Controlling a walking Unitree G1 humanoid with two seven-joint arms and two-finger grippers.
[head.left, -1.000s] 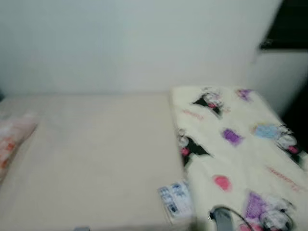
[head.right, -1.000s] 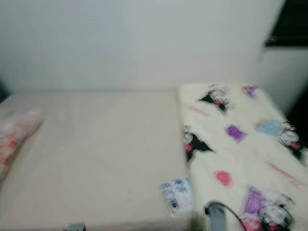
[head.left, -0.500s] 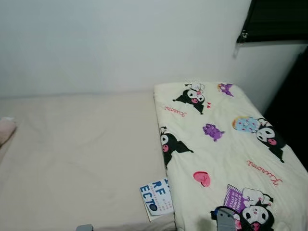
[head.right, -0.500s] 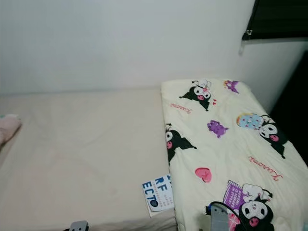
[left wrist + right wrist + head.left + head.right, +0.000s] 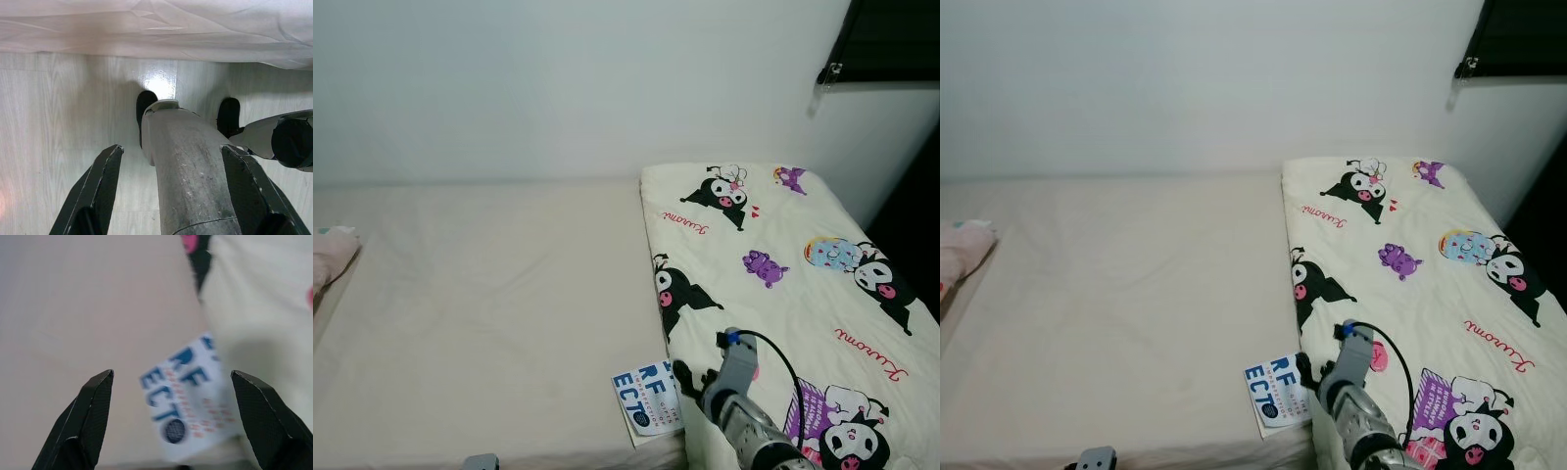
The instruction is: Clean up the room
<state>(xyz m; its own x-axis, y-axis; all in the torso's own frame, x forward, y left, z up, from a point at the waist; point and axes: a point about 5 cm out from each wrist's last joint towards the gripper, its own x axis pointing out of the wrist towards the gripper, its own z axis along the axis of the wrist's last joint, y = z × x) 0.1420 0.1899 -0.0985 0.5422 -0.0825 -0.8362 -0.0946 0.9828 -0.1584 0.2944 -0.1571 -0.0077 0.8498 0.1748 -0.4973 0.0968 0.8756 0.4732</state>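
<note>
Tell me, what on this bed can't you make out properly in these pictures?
- Paper with blue letters: its right edge is tucked under the cartoon blanket, so the words are cut off; blurred in the right wrist view.
- Pink pillow: cut off by the picture's left edge.
- Right tool: open; what lies beyond the paper is blurred.

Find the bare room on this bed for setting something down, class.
The beige sheet lies bare from the pink pillow at its left edge to the cartoon blanket. It is crowded near the front, where the right gripper hovers, open, over the blue-lettered booklet.
</note>
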